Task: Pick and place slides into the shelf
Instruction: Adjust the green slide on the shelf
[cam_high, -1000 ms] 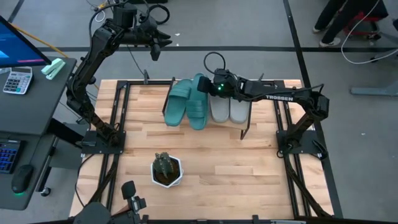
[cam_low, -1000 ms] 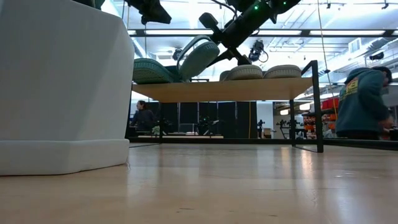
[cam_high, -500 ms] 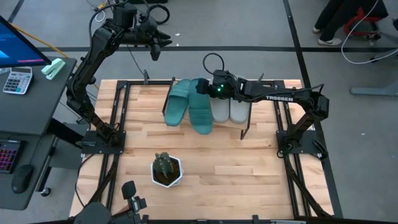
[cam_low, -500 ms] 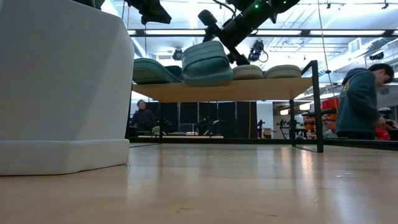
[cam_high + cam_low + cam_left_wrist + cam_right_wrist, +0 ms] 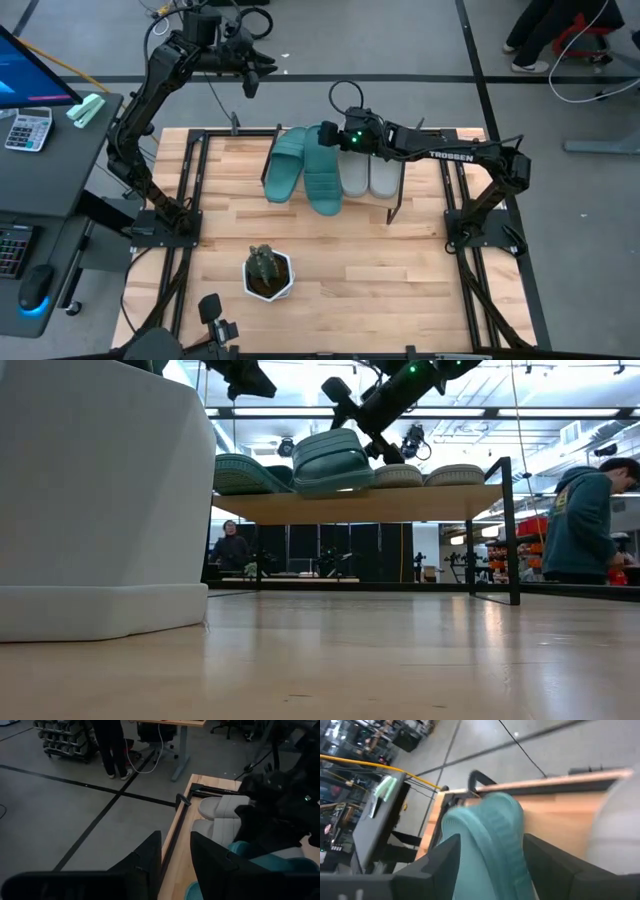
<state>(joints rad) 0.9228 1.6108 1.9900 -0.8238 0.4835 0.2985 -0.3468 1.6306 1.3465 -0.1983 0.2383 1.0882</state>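
Note:
Two teal slides and two grey-white slides (image 5: 368,172) lie side by side on the shelf (image 5: 400,505). One teal slide (image 5: 285,165) rests on its sole at the left end. My right gripper (image 5: 335,135) is at the far end of the second teal slide (image 5: 322,175), which lies flat next to the first, its near end overhanging the plank (image 5: 330,460). My left gripper (image 5: 250,80) hangs high above the table's far-left corner, narrowly open and holding nothing (image 5: 175,865). My right gripper (image 5: 491,842) has the second teal slide's far end (image 5: 490,827) between its two fingers (image 5: 442,865), one on each long side. It comes slanting down from the far right. The slide lies flat, sole on the shelf plank, not lifted.
A small plant in a white pot (image 5: 268,272) stands on the near part of the wooden tabletop and fills the left of the low view (image 5: 90,490). The shelf's thin black legs (image 5: 393,205) stand at its ends. People move in the room behind the table.
The second teal slide has gone from tipped up on its edge to lying flat on the shelf beside the first teal slide. My right gripper opened wider but hardly moved from its place. My left arm has kept still.

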